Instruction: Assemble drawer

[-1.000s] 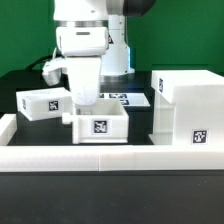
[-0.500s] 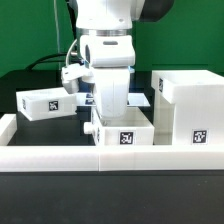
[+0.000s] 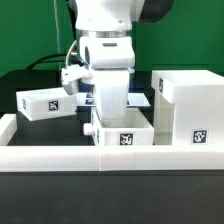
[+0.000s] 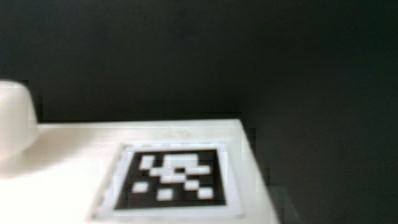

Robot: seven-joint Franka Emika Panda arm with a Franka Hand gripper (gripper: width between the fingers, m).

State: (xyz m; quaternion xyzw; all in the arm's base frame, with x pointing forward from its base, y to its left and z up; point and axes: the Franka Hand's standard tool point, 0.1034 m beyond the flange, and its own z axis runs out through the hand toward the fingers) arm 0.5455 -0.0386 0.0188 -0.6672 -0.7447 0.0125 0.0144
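Observation:
The drawer's large open-fronted case (image 3: pixel 188 108) stands at the exterior view's right. One small tray (image 3: pixel 124 135) sits just left of the case, against the front wall strip. A second small tray (image 3: pixel 44 103) lies at the left. My gripper (image 3: pixel 108 118) reaches down into the tray next to the case and is shut on its back wall. The fingertips are hidden behind the tray's rim. The wrist view shows a white surface with a black-and-white tag (image 4: pixel 175 180) on dark table. No fingers show there.
Low white wall strips (image 3: pixel 60 158) run along the front and the left side (image 3: pixel 6 125). The marker board (image 3: pixel 138 99) lies flat behind the arm. A white cable (image 3: pixel 72 72) hangs left of the gripper in the exterior view. Dark table shows between the left tray and the arm.
From one second ago to half a second ago my gripper moved right and the small tray went with it, ending close to the case. Nothing has moved since.

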